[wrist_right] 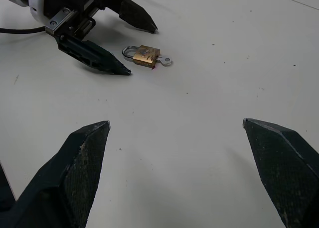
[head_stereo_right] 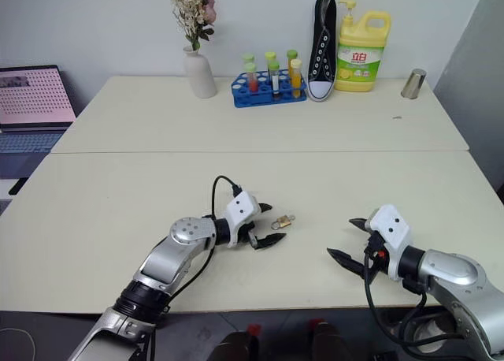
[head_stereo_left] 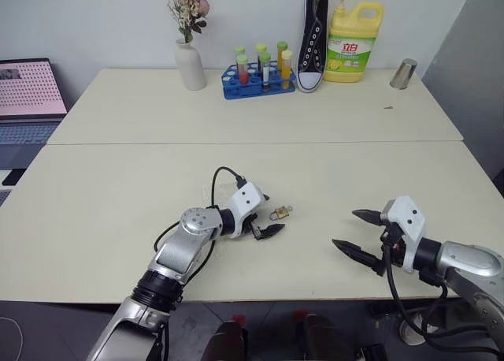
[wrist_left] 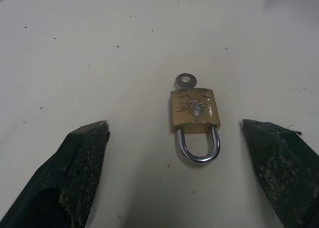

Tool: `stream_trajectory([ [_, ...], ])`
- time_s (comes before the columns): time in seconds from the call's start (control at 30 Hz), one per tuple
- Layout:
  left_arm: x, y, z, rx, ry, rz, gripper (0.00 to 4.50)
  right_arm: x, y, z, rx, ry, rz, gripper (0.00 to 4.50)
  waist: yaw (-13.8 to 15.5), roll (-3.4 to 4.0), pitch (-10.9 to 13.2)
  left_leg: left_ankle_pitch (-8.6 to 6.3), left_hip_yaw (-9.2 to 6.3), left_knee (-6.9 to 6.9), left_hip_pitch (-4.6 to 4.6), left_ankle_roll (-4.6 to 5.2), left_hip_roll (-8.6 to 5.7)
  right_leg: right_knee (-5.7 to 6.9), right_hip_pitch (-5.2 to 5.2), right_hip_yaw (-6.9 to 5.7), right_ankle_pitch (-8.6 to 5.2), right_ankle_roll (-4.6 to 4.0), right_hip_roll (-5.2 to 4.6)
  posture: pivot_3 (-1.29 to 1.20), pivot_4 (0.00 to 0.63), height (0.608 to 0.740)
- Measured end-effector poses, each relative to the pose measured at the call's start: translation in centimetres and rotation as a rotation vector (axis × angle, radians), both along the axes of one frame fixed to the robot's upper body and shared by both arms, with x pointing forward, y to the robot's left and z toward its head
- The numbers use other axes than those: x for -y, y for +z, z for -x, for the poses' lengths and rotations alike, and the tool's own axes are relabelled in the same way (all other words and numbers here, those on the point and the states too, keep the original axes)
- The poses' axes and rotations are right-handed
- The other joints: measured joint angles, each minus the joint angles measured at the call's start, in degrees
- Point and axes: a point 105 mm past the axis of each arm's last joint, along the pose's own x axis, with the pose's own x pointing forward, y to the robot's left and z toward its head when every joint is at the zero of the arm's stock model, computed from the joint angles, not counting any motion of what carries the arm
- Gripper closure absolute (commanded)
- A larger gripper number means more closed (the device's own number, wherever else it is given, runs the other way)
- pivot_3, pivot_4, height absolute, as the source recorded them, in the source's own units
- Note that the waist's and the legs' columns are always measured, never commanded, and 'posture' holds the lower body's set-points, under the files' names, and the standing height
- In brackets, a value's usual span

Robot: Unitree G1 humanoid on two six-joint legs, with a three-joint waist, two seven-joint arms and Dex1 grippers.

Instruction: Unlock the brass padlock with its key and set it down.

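Observation:
The brass padlock (head_stereo_left: 281, 213) lies flat on the cream table (head_stereo_left: 118, 195), near the front and about midway across. Its silvery shackle (wrist_left: 199, 148) looks closed. A small silver key (wrist_left: 185, 80) sticks out of the end away from the shackle. My left gripper (head_stereo_left: 268, 213) is open just left of the padlock, low over the table, with the shackle end between its black fingertips (wrist_left: 84, 148) and nothing held. My right gripper (head_stereo_left: 345, 228) is open and empty farther right, pointing left at the padlock (wrist_right: 146, 56) from a distance.
Along the back edge stand a white vase with dried flowers (head_stereo_left: 189, 61), a blue rack of coloured tubes (head_stereo_left: 258, 76), a black sneaker (head_stereo_left: 313, 38), a yellow detergent bottle (head_stereo_left: 353, 42) and a metal cup (head_stereo_left: 404, 73). A laptop (head_stereo_left: 27, 93) sits off the left side.

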Motion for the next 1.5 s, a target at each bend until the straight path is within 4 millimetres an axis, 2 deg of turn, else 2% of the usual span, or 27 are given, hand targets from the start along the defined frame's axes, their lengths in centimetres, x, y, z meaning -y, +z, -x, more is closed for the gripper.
stream_trajectory([
  [0.23,1.3,-0.1,-0.5,-0.017,-0.003,0.001,0.0,-0.1,0.1,0.1,0.007,-0.001,0.001,0.02,0.08,-0.02,-0.01,0.01,-0.02,0.04,0.0,-0.02,0.0,0.0,0.04,-0.01,0.0,0.01,-0.02,0.0,0.15,0.74],
  [0.33,1.6,-0.1,-0.6,-0.027,-0.017,-0.015,0.59,-0.1,0.1,0.1,0.007,-0.001,0.001,0.0,0.1,-0.03,-0.02,-0.01,-0.03,0.08,0.01,0.02,-0.02,0.0,0.09,-0.04,0.0,0.02,-0.01,0.0,0.15,0.74],
  [0.63,1.6,-0.2,-0.4,-0.043,-0.038,-0.038,3.43,-0.1,0.0,0.1,0.007,-0.002,-0.002,0.0,-0.09,-0.01,-0.06,-0.01,-0.04,0.08,0.07,0.01,0.01,0.04,0.1,-0.04,0.0,0.02,0.03,0.0,0.15,0.74],
  [0.67,1.5,-0.2,-0.4,-0.041,-0.038,-0.041,3.51,-0.1,0.1,0.1,0.008,-0.001,-0.003,0.0,-0.1,-0.02,-0.06,-0.01,-0.04,0.08,0.07,0.01,0.01,0.04,0.09,-0.04,0.0,0.02,0.04,0.0,0.15,0.74],
  [0.9,0.8,-0.2,0.2,-0.023,-0.046,-0.057,3.51,-0.3,0.2,0.0,0.014,0.005,-0.007,0.0,-0.48,-0.01,-0.07,-0.01,-0.02,0.03,0.1,0.01,0.05,0.03,0.07,0.0,0.0,0.01,0.07,0.0,0.15,0.74],
  [1.03,0.0,0.0,1.4,0.086,-0.136,-0.096,3.51,-0.6,0.7,-0.2,0.042,0.025,-0.013,0.0,-0.28,-0.01,-0.06,0.05,-0.04,0.01,0.06,-0.09,0.07,0.03,0.02,0.0,0.0,0.01,0.05,0.0,0.15,0.74],
  [1.13,0.0,1.6,1.6,0.269,-0.205,-0.112,3.51,-1.0,1.5,-0.4,0.084,0.051,-0.024,0.0,0.06,-0.05,-0.04,0.04,-0.05,0.05,0.01,-0.08,0.09,0.02,0.01,0.0,0.0,0.01,-0.05,0.0,0.15,0.74],
  [1.3,0.0,6.4,2.3,0.798,-0.398,-0.174,3.51,-1.7,2.1,-0.6,0.105,0.07,-0.064,0.0,0.84,-0.11,-0.01,0.06,-0.02,0.02,-0.02,-0.12,0.06,-0.11,0.01,0.02,0.01,0.01,-0.09,0.0,0.15,0.74],
  [1.5,0.6,7.8,4.3,1.166,-0.558,-0.137,3.51,-3.6,3.7,-0.7,0.053,0.174,-0.189,0.0,0.95,-0.19,0.04,0.05,-0.02,0.01,-0.04,-0.09,0.01,-0.13,0.01,-0.01,0.02,0.02,-0.11,0.0,0.15,0.74],
])
